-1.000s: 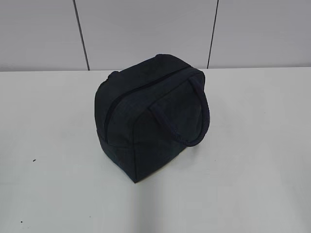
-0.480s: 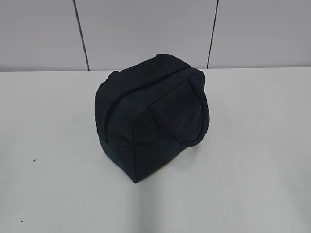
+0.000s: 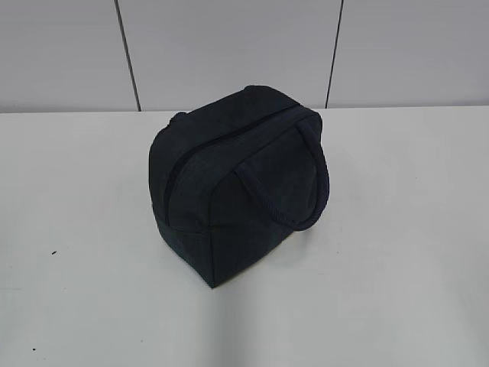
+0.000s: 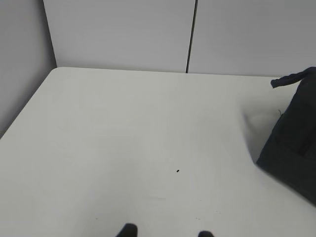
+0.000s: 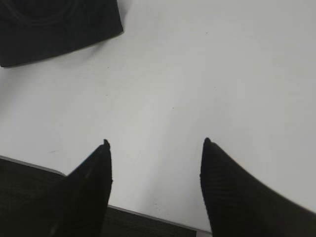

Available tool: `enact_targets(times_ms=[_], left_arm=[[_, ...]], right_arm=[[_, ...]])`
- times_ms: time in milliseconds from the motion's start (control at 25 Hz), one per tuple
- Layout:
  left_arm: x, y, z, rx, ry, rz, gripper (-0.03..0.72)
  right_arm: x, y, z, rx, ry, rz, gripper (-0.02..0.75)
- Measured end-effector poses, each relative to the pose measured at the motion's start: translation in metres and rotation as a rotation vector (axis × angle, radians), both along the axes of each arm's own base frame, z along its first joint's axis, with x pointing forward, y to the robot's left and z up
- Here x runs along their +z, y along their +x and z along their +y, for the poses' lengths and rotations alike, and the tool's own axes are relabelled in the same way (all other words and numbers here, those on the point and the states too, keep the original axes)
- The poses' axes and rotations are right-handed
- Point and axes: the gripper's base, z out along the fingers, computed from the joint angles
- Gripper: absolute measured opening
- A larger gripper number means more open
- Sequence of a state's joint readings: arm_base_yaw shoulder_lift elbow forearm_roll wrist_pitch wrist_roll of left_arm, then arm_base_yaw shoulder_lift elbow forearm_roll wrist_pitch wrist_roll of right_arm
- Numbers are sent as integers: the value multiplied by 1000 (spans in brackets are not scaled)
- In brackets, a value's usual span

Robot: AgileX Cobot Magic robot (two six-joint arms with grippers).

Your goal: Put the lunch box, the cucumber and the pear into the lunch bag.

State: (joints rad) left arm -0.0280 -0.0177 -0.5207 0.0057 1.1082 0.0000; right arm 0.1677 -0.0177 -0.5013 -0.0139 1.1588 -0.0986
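The dark navy lunch bag (image 3: 233,180) stands in the middle of the white table (image 3: 397,252), zipped shut, with a loop handle hanging over its right side. It also shows at the right edge of the left wrist view (image 4: 294,133) and at the top left of the right wrist view (image 5: 59,27). The lunch box, the cucumber and the pear are out of view. My left gripper (image 4: 168,232) is open and empty, only its fingertips showing over bare table left of the bag. My right gripper (image 5: 155,145) is open and empty above the table's near edge.
A grey panelled wall (image 3: 229,50) runs behind the table. The table's front edge (image 5: 148,213) lies under the right gripper. A small dark speck (image 4: 177,171) marks the table in the left wrist view.
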Motion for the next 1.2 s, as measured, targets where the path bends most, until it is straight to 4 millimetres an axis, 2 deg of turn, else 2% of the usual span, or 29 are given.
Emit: enact_targets(times_ms=[840, 1200], left_arm=[[0, 0, 0, -4, 0, 0, 238], [0, 0, 1, -56, 0, 0, 238]], right_arm=[[0, 0, 0, 0, 0, 0, 449], [0, 0, 0, -1, 2, 0, 449]])
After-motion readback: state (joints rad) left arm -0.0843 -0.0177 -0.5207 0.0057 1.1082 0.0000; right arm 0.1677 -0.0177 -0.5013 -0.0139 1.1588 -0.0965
